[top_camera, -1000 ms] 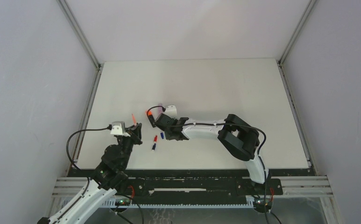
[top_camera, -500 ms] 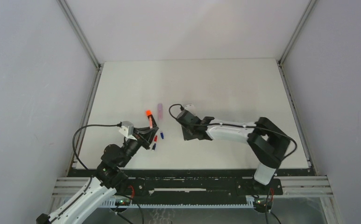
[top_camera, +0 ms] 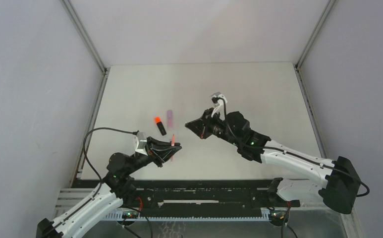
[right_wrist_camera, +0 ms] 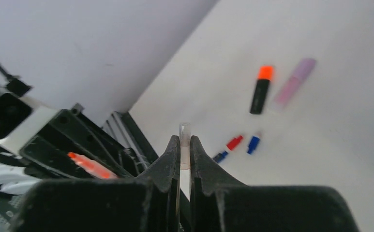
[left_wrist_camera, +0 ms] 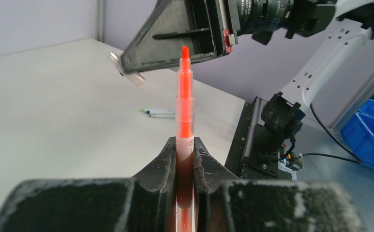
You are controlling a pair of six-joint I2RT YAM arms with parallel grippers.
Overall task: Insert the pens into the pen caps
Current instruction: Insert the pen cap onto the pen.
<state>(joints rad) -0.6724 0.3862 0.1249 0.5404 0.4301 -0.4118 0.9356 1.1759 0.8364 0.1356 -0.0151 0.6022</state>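
My left gripper is shut on a thin orange-red pen, which it holds tip-out above the table; it also shows in the top view. My right gripper is shut on a pale clear cap and faces the pen's tip from a short gap. The cap shows blurred in the left wrist view. A black orange-tipped highlighter and a lilac highlighter lie on the table behind the grippers. A red cap and a blue cap lie below them.
Another small dark blue piece lies next to the red cap. Two thin pale pens lie near the table's edge in the left wrist view. The white table has grey walls on three sides and a black rail along its near edge.
My left gripper has swung right and raised the orange-red pen. My right arm has pulled back to the right and lifted, and its gripper has turned towards the pen.
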